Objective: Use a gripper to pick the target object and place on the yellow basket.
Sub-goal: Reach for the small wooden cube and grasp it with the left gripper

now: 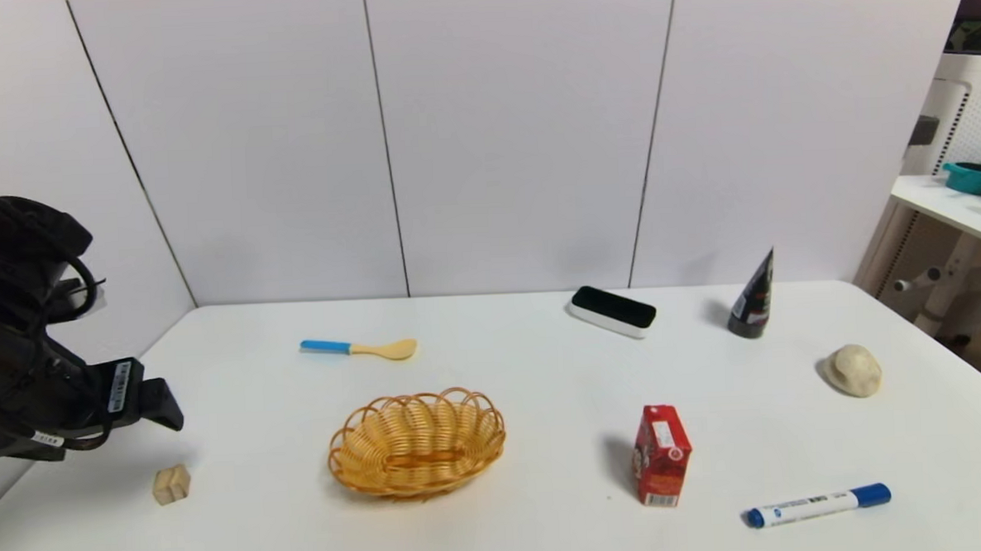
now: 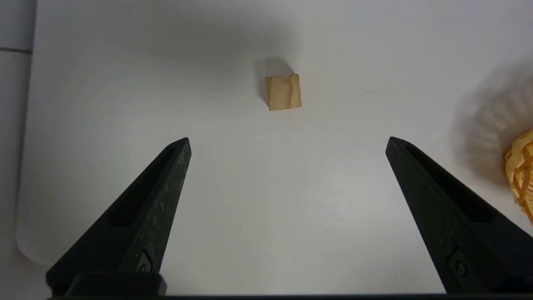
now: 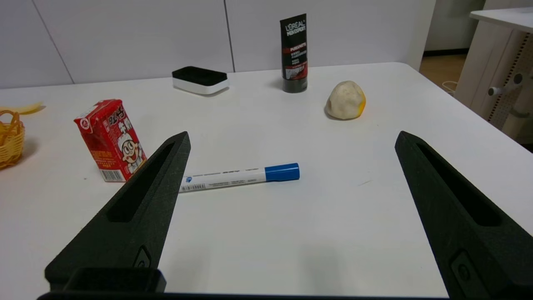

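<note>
Left gripper point(image 2: 287, 139): fingers spread, empty, above tabletop point(image 2: 266, 200). Wooden cube point(image 2: 283, 92) at 12 o'clock; to be straddled squarely before closing.

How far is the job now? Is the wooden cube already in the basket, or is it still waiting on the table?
Nothing is finished yet. The wooden cube sits on the table, apart from the yellow basket, which holds nothing. In hand: the left gripper hangs open above the table with the cube ahead of its tips, not between them. The right gripper is open facing the blue marker, away from the cube. Left: grasp, carry, release in basket.
</note>
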`<state>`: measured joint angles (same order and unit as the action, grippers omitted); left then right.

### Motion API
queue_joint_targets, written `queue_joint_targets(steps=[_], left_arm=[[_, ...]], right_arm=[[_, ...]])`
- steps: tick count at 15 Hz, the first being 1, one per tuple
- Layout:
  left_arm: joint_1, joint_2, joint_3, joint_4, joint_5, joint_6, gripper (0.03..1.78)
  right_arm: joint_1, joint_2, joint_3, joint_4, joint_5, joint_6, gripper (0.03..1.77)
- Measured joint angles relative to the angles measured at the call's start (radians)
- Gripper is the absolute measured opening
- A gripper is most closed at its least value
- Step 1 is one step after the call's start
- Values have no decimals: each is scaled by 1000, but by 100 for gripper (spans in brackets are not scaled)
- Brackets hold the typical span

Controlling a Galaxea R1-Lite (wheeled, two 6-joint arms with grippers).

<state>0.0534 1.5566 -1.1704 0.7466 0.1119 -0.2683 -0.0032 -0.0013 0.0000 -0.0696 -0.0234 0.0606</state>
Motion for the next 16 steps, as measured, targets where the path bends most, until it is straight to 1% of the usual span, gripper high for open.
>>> queue_joint_targets(steps=[2, 3, 10, 16], left_arm=[[0, 39, 7, 0, 0, -94, 169], [0, 57, 16, -1, 0, -121, 169], [2, 166, 40, -17, 3, -126, 169], [6, 238, 35, -83, 3, -129, 169]], right_arm=[[0, 0, 0, 0, 0, 0, 170], [0, 0, 0, 0, 0, 0, 170], [0, 0, 0, 0, 0, 0, 170], [0, 0, 0, 0, 0, 0, 170]])
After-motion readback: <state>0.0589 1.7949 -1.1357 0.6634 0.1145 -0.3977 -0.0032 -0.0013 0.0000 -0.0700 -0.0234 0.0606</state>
